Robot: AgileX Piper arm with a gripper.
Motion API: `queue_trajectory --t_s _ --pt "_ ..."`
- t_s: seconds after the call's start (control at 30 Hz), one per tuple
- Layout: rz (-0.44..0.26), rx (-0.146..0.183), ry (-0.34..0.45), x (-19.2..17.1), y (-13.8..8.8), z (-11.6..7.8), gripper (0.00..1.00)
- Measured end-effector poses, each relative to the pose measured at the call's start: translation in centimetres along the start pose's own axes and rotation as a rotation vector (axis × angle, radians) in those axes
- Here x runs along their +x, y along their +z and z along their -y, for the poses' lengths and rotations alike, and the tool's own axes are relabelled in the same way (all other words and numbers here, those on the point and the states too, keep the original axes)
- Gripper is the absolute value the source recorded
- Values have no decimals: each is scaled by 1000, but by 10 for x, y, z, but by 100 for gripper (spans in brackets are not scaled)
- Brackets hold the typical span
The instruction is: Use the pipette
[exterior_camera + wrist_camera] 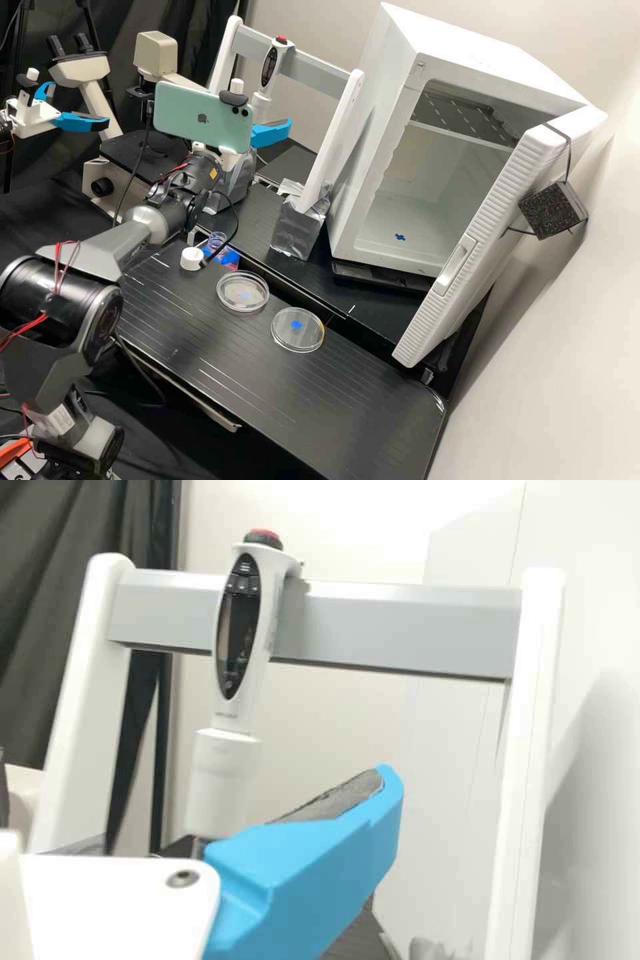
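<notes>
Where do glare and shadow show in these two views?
High view: thin pale streaks of light on the black ribbed benchtop, bright patches on the crumpled silver foil round the white stand's foot. Wrist view: pale wall nearly blown out beyond the grey crossbar; soft grey shadow on it beside a white upright post.

Pale wall point(567, 320), black curtain point(200, 27), dark bench point(333, 407)

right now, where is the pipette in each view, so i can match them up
High view: the pipette is in the upper part, left of centre, hanging on the crossbar just above the mint phone.
Wrist view: it hangs between two white uprights, nearer the one by the black curtain.
Shared landmark: the grey crossbar.
</notes>
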State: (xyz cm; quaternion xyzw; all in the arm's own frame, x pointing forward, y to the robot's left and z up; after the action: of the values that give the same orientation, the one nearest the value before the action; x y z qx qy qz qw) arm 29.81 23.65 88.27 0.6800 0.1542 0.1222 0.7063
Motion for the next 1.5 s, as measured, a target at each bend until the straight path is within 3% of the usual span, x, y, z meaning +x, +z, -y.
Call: queue_trajectory --t_s 0.1,0.13,0.57,0.97,1.03,1.33,1.5 --pt "10 -13 -2 9 -2 -3 100" --pt "16 -24 -1 11 -2 -3 0" --pt "79 1 -7 40 -9 -5 0" --pt "107 -25 -22 49 -10 -3 0" --pt "112 -17 -25 49 -9 -3 0" --pt "116 -56 -33 49 -11 0 0" --pt "132 -43 -30 49 -10 -1 0"
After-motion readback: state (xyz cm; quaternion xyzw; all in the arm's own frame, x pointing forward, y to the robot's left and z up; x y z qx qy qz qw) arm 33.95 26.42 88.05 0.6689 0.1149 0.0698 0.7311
